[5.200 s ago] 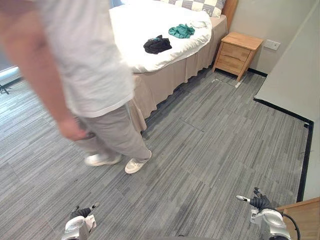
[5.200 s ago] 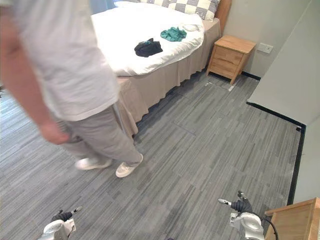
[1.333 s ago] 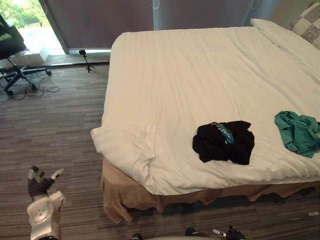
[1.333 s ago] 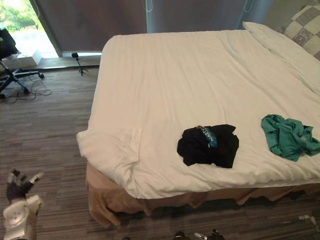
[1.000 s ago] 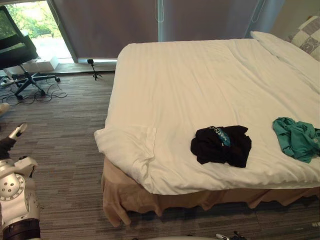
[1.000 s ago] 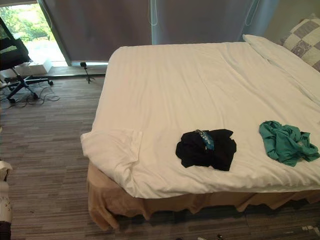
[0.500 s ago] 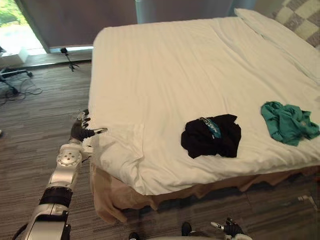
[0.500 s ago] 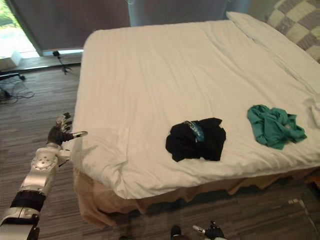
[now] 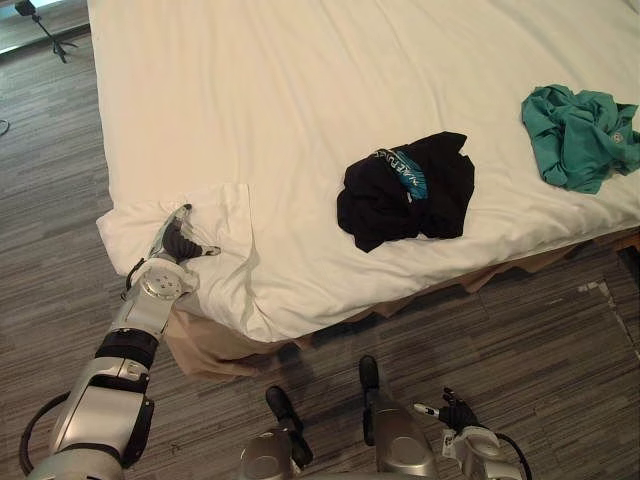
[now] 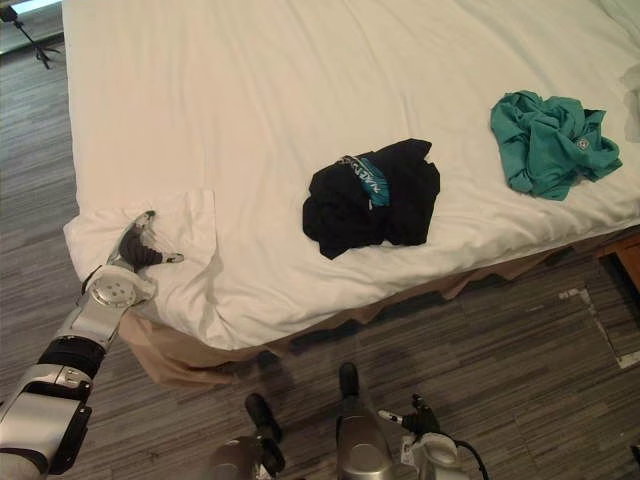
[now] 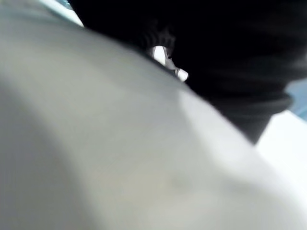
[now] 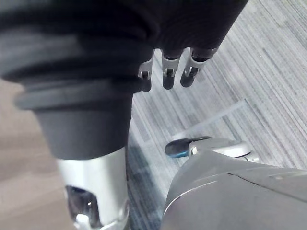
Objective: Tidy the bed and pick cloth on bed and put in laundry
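A crumpled black cloth (image 9: 405, 190) with a blue band lies near the front edge of the bed's white duvet (image 9: 300, 70). To its right, close to the bed's edge, a teal cloth (image 9: 578, 135) is bunched up. My left hand (image 9: 178, 245) rests on the folded-back corner of the duvet (image 9: 225, 235) at the bed's near left, fingers relaxed and thumb spread; in the left wrist view white cloth (image 11: 120, 158) lies pressed close. Low by the floor, my right hand (image 9: 455, 413) hangs open, with straight fingers (image 12: 165, 76) and nothing in it.
A beige bed skirt (image 9: 205, 345) hangs below the duvet corner. Grey striped carpet (image 9: 560, 340) runs along the bed's front and left side. A small black tripod (image 9: 45, 25) stands on the floor at the far left.
The camera has tipped down and closer to the bed. My left hand has moved from beside the bed's corner onto the folded duvet corner. The cloths lie as before.
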Motion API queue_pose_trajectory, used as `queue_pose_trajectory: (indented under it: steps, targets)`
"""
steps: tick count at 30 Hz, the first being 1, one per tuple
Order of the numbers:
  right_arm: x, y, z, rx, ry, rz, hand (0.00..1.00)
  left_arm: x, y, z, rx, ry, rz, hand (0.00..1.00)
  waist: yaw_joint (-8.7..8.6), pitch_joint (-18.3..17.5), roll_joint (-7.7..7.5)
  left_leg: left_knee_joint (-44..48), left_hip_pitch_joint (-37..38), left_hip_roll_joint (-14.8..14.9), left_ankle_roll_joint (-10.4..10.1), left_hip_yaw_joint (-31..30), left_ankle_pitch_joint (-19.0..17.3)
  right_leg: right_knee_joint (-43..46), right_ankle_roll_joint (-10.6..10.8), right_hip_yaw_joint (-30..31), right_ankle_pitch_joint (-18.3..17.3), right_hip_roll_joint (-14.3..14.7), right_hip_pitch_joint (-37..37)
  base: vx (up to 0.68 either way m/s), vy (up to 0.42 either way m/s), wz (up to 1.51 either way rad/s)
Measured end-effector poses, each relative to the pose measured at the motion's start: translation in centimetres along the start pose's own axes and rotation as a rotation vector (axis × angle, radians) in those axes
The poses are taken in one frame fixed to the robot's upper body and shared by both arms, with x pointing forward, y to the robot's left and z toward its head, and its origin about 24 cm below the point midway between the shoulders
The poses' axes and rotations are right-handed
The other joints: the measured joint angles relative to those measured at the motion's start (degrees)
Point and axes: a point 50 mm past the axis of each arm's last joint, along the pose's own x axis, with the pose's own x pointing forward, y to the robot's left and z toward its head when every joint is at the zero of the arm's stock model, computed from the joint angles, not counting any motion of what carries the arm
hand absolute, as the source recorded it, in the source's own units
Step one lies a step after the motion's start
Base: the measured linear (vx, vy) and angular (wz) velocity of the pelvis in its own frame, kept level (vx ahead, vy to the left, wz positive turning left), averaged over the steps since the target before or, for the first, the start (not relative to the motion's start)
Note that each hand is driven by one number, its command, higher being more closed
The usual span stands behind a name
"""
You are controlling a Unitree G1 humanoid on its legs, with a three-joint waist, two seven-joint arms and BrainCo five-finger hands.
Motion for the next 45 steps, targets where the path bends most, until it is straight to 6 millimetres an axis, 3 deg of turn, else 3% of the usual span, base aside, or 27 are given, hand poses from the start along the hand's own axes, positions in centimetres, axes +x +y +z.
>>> queue_pose_trajectory:
  steps: [5,10,11,12,15,16,18,20,22,24,25,27,29,31,32,33,35,37,39,40,42,43,44,45]
  targets:
    - [0.3,-0.5,0.7,0.002,-0.005,-0.010,0.00,-0.3,-0.9,-0.8,0.035,0.037,-0.048,1.00,-0.20,-0.4,0.85,-0.3,2.2,-0.1,-0.2,-0.2,-0.3,-0.8,0.8,-0.3,-0.5,-0.1,2.8,0.04,-0.004,0.02]
    - [0.3,-2.1,0.1,0.022,0.027,-0.059,0.00,-3.0,-4.9,-4.1,-0.125,0.129,-0.123,1.00,-0.17,-2.9,2.13,-0.3,4.6,-0.9,-0.1,-2.0,-0.5,-2.0,2.3,-2.7,-1.6,-1.0,7.1,0.07,0.005,0.23]
    - [0.2,-2.2,-0.3,0.028,0.047,-0.063,0.00,-4.1,-5.7,-5.7,-0.176,0.180,-0.130,0.00,-0.09,-3.9,2.03,-0.2,5.1,-0.8,-0.1,-3.0,-0.5,-2.3,2.6,-3.7,-1.8,-1.0,8.1,0.08,-0.008,0.27]
    - [0.2,-2.3,-0.5,0.035,0.054,-0.067,0.00,-4.6,-6.1,-6.4,-0.194,0.205,-0.131,0.00,-0.06,-4.4,1.98,0.0,5.3,-0.8,-0.1,-3.2,-0.5,-2.5,2.7,-4.0,-1.9,-1.0,8.5,0.09,-0.015,0.28]
    - [-0.1,-3.2,-1.8,0.081,0.100,-0.099,0.00,-8.9,-8.5,-11.7,-0.310,0.431,-0.122,0.00,1.03,-6.7,1.66,0.0,6.1,-0.7,-0.2,-4.5,-0.5,-2.6,2.8,-6.0,-2.7,-1.0,10.8,0.04,-0.021,0.30]
    - [-0.4,-3.6,-2.7,0.094,0.130,-0.111,0.00,-11.5,-9.8,-14.2,-0.345,0.563,-0.125,0.00,2.04,-8.5,1.24,0.0,6.0,-0.7,-0.4,-5.0,-0.6,-2.6,2.2,-7.0,-3.2,-1.0,10.9,0.03,-0.018,0.31]
    - [-0.6,-4.0,-3.4,0.094,0.152,-0.122,0.00,-13.6,-10.5,-15.9,-0.386,0.659,-0.103,0.00,3.49,-9.3,0.58,0.0,6.1,-0.6,-0.5,-5.5,-0.7,-2.6,2.1,-7.7,-3.2,-1.0,11.3,0.02,-0.005,0.32]
    - [-1.1,-4.7,-4.5,0.141,0.189,-0.145,0.00,-17.1,-11.2,-18.6,-0.462,0.850,-0.032,0.00,4.06,-10.4,-1.08,0.0,6.8,-0.5,-0.4,-7.3,-0.7,-2.8,1.6,-10.4,-4.1,-1.2,13.8,-0.02,-0.008,0.55]
    - [-1.4,-5.2,-5.0,0.175,0.201,-0.163,0.00,-18.7,-11.1,-19.8,-0.511,0.941,0.031,0.00,4.81,-11.7,-1.31,-0.3,7.0,-0.6,-0.3,-7.4,-1.4,-2.8,1.5,-11.2,-4.7,-1.2,14.5,-0.04,0.000,0.20]
    - [-1.6,-5.6,-5.3,0.219,0.206,-0.177,0.00,-21.9,-11.4,-21.8,-0.545,1.134,0.070,0.00,4.85,-13.5,-1.83,-0.3,7.2,-0.6,-0.3,-7.3,-1.7,-2.6,1.3,-11.4,-5.0,-1.2,14.6,-0.02,0.009,0.00]
    - [-1.7,-5.9,-5.6,0.250,0.215,-0.189,0.00,-25.3,-11.8,-23.1,-0.567,1.282,0.082,0.00,5.00,-13.7,-1.85,-0.3,7.8,-0.6,-0.4,-7.0,-2.0,-2.5,1.2,-11.2,-5.1,-1.2,14.8,-0.01,0.007,-0.08]
    - [-2.4,-6.5,-6.9,0.314,0.262,-0.217,0.00,-30.1,-12.6,-24.3,-0.565,1.456,0.071,0.00,5.63,-14.0,-1.53,-0.3,7.9,-0.6,-0.5,-6.6,-2.7,-2.7,1.3,-11.0,-5.3,-1.2,14.7,-0.01,0.005,-0.06]
    - [-3.1,-6.9,-8.3,0.377,0.307,-0.253,0.00,-32.5,-13.1,-24.5,-0.561,1.527,0.065,0.00,6.52,-14.6,-1.40,-0.3,7.9,-0.6,-0.3,-6.4,-3.1,-2.7,1.3,-11.0,-5.4,-1.3,14.7,0.01,0.004,0.02]
    - [-4.0,-7.5,-9.8,0.535,0.369,-0.369,0.00,-35.4,-15.2,-23.8,-0.573,1.602,0.002,0.00,6.77,-15.3,-0.90,-0.3,8.0,-0.7,-0.5,-5.3,-3.7,-2.7,1.4,-10.4,-5.7,-1.6,14.5,0.04,0.023,-0.03]
    - [-4.0,-7.5,-9.9,0.569,0.371,-0.393,0.00,-35.6,-15.9,-23.4,-0.578,1.598,-0.022,0.00,6.78,-15.3,-0.77,-0.3,8.0,-0.7,-0.7,-4.8,-3.8,-2.7,1.4,-9.9,-5.7,-1.5,14.3,0.04,0.022,-0.18]
    - [-4.1,-7.4,-9.9,0.614,0.374,-0.432,1.00,-35.5,-17.0,-22.8,-0.592,1.580,-0.064,0.00,6.81,-15.2,-0.82,-0.3,8.0,-0.7,-0.8,-4.1,-3.9,-2.7,1.4,-9.6,-5.7,-1.5,14.0,0.05,0.011,-0.28]
    - [-4.5,-7.8,-10.4,0.732,0.394,-0.547,1.00,-33.5,-20.7,-20.0,-0.628,1.469,-0.221,0.00,6.78,-15.7,-0.61,-0.3,8.8,-0.5,-1.2,-2.1,-4.0,-2.6,1.3,-8.0,-5.3,-1.5,14.0,0.08,0.015,-0.43]
    - [-5.0,-9.0,-10.5,0.836,0.387,-0.660,1.00,-31.0,-22.9,-17.7,-0.635,1.345,-0.318,0.00,6.72,-16.0,-0.90,-0.3,9.9,-0.4,-1.5,-0.6,-4.4,-2.6,1.3,-6.4,-5.3,-1.1,14.1,0.07,0.003,-0.45]
    - [-5.4,-11.1,-9.8,0.929,0.337,-0.784,1.00,-27.2,-23.7,-15.7,-0.640,1.188,-0.359,0.00,5.54,-17.2,-2.12,-0.3,9.7,-0.5,-1.6,0.5,-4.5,-2.6,1.3,-5.3,-5.3,-0.6,13.4,0.05,-0.023,-0.29]
    - [-5.4,-11.7,-9.4,0.946,0.319,-0.814,1.00,-26.3,-23.5,-15.4,-0.645,1.150,-0.353,0.00,5.11,-17.3,-2.49,-0.3,9.7,-0.5,-1.6,0.7,-4.5,-2.6,1.3,-5.2,-5.3,-0.6,13.4,0.04,-0.034,-0.15]
    - [-5.8,-15.3,-6.8,0.969,0.178,-0.931,1.00,-23.0,-22.8,-14.1,-0.623,0.989,-0.347,0.00,3.67,-18.0,-3.67,-0.3,9.9,-0.4,-1.6,1.7,-4.5,-2.4,1.3,-4.1,-5.3,-0.4,13.1,0.02,-0.031,-0.19]
    - [-5.9,-16.2,-5.8,0.958,0.123,-0.950,1.00,-22.5,-22.7,-13.9,-0.613,0.959,-0.347,0.00,3.37,-18.0,-3.89,-0.3,9.9,-0.5,-1.6,1.8,-4.5,-2.3,1.3,-3.8,-5.3,-0.4,12.8,0.01,-0.024,-0.21]
    - [-6.1,-17.5,-4.0,0.934,0.031,-0.967,1.00,-22.0,-22.4,-13.8,-0.604,0.928,-0.346,0.00,3.10,-17.9,-3.80,-0.2,10.1,-0.4,-1.6,1.8,-4.5,-1.9,1.3,-3.4,-5.3,-0.6,12.5,-0.01,-0.022,-0.20]
    - [-6.7,-19.7,-0.5,0.860,-0.139,-0.987,1.00,-21.6,-22.3,-13.6,-0.579,0.905,-0.353,0.00,2.59,-17.9,-3.86,0.0,10.1,-0.4,-1.6,1.9,-4.5,-1.5,1.3,-3.1,-5.3,-0.7,12.1,-0.01,-0.026,-0.19]
